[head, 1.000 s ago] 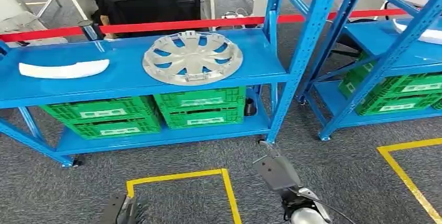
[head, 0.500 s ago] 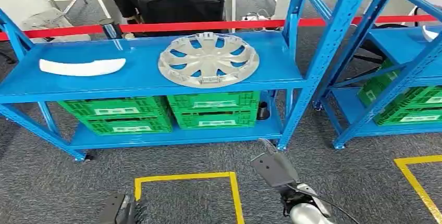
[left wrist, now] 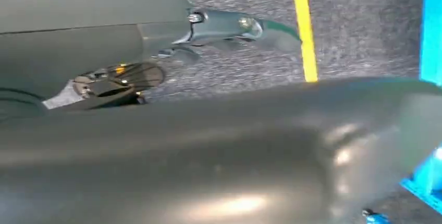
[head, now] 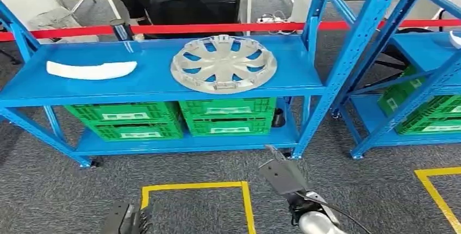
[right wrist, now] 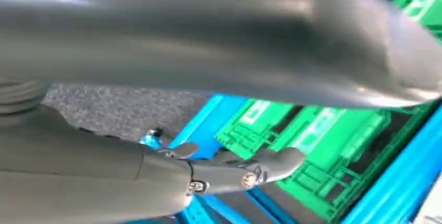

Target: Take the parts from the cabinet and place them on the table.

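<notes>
A silver hubcap [head: 223, 63] lies flat on the top shelf of the blue rack [head: 157, 84], near its middle. To its left on the same shelf lies a long white curved part [head: 91, 69]. My left hand [head: 126, 220] hangs low at the bottom edge of the head view, over the grey carpet, holding nothing. My right hand [head: 282, 175] hangs low in front of the rack's right post, fingers straight and empty. In the left wrist view my left hand [left wrist: 208, 146] is above carpet and yellow tape. In the right wrist view my right hand [right wrist: 219, 41] faces green crates [right wrist: 318, 146].
Green crates [head: 174, 118] fill the rack's lower shelf. A second blue rack [head: 413, 65] with green crates stands to the right. A red barrier band [head: 217, 27] runs behind the shelf; a person sits in a black chair [head: 195, 5] beyond it. Yellow floor tape [head: 195, 188] marks a square.
The whole picture has shifted right and slightly down, so the camera has moved. Both hands stay low and empty. The parts on the shelf have not moved.
</notes>
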Controlling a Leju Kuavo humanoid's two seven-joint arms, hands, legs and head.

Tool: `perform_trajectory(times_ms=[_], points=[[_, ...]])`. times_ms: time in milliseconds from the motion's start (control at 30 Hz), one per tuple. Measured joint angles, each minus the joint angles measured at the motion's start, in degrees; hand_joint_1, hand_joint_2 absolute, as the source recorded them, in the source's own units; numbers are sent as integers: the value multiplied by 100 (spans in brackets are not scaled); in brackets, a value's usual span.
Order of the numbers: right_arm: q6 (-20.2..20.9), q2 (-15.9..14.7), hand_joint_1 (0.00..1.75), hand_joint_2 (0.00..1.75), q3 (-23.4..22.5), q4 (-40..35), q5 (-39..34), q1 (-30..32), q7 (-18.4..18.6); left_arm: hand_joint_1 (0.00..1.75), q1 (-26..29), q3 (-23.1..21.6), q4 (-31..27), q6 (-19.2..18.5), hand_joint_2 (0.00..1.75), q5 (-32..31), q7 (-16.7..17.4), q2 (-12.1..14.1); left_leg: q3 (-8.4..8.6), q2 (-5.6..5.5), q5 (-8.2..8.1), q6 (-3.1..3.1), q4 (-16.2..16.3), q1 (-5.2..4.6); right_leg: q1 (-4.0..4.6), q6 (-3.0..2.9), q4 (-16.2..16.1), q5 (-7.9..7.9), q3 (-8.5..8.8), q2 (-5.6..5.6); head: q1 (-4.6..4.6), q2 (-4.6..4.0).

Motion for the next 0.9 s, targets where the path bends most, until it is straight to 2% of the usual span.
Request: perform_trajectory(times_ms=[33,133,267,400,900], points=[[0,0,0,0,0,4,0,-8,2,0,0,0,0,0,0,0,0,0,-5,-5,-8,16,6,-8,-3,37,-23,8,10,-2,2,2],[0,0,0,0,0,7,0,-18,2,0,-3,0,0,0,0,0,0,9,0,-13,-20,56,6,-11,-8,94,-77,16,47,-5,2,2],[2,0,0,0,0,7,0,-32,2,0,-3,0,0,0,0,0,0,2,1,-12,-26,79,7,-13,-11,141,-109,29,61,-5,2,2],[2,2,0,0,0,9,0,-36,2,0,-3,0,0,0,0,0,0,4,1,-12,-28,83,8,-16,-14,159,-113,31,61,-5,2,0],[2,0,0,0,2,48,0,-40,-15,0,6,0,7,0,0,-4,2,0,5,-12,-26,79,4,-5,-4,154,-112,28,61,-5,2,0]])
